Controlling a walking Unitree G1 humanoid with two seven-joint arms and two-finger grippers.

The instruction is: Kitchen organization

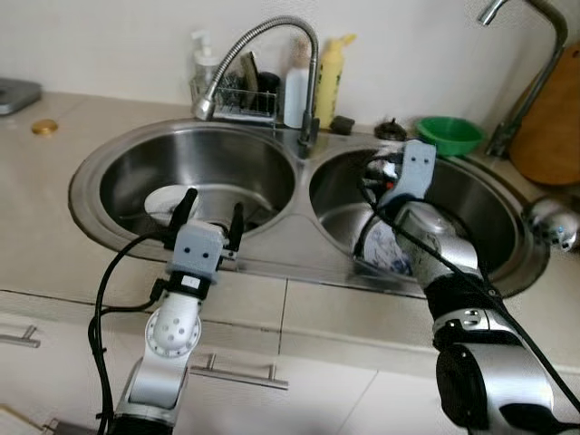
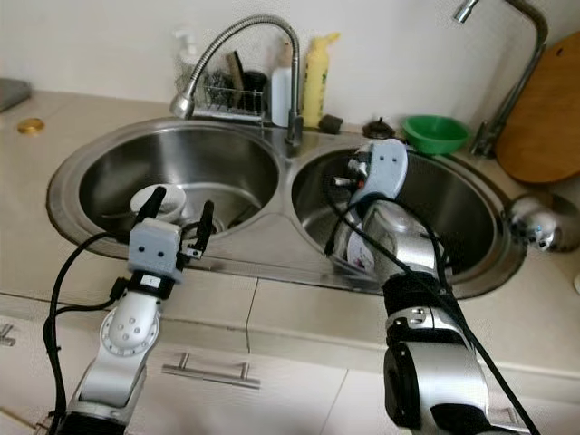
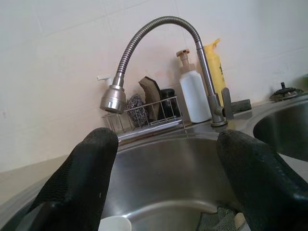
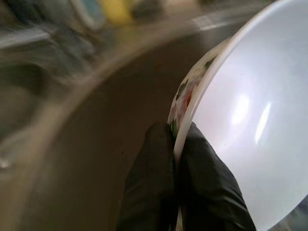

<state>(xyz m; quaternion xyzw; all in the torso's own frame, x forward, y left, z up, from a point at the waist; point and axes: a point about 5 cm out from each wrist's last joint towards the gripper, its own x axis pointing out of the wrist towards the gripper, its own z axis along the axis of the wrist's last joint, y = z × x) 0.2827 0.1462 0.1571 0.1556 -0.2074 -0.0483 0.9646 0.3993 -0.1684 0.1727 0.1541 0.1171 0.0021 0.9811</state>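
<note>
Beige countertop [image 1: 54,227], double steel sink [image 1: 299,258]; right gripper [image 4: 179,144] fingers clamp bowl [image 4: 250,130] rim; left gripper [image 1: 211,219] fingers apart.

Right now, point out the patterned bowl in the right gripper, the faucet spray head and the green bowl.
patterned bowl [image 4: 250,125]: right wrist view, white inner wall, rim pinched by the fingers.
faucet spray head [image 3: 113,98]: left wrist view, silver nozzle body.
green bowl [image 1: 450,138]: left eye view, front outer wall.

No text, label, brand or number can be read on anything here.
</note>
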